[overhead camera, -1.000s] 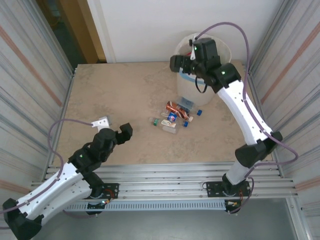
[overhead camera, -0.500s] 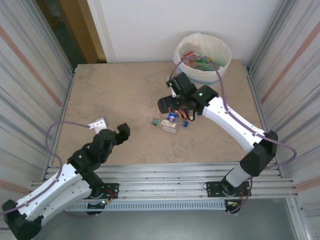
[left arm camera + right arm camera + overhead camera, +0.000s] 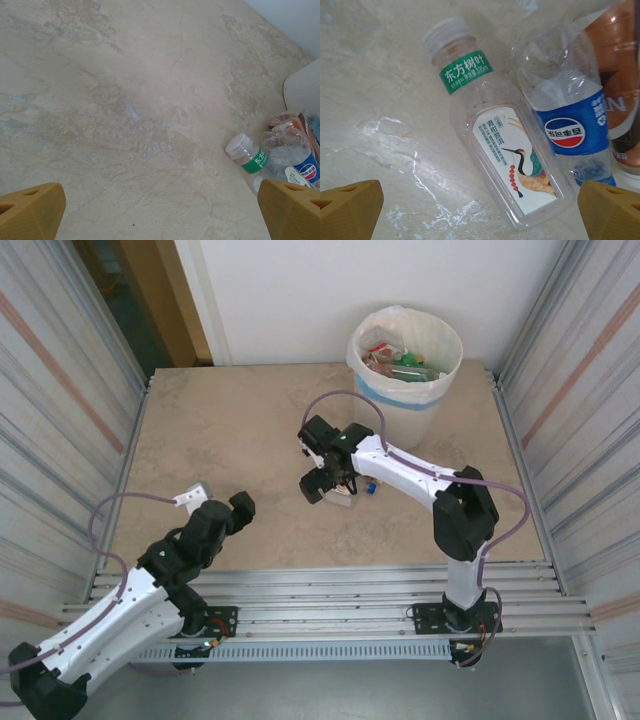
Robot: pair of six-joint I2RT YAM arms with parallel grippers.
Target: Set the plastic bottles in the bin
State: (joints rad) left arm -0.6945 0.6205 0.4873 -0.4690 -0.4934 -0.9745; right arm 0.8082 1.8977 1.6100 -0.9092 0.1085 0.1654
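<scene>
**Hovering, nothing held**

My right fingers (image 3: 350, 207) hang spread wide, empty, above a clear green-banded bottle (image 3: 505, 155) and a Pepsi bottle (image 3: 570, 130) lying side by side on the counter (image 3: 230, 430). My left fingers (image 3: 30, 210) gape too, near left. The bin (image 3: 400, 410), far right, holds more bottles.

The mottled beige table (image 3: 125, 100) carries a clear plastic bottle (image 3: 505, 150) with a green neck band and white crane-printed label — and a clear blue-labelled bottle (image 3: 568, 125).

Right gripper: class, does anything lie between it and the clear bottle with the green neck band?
Nothing visible does. The right gripper hangs open above the green-banded bottle; a blue-labelled bottle lies beside it.
</scene>
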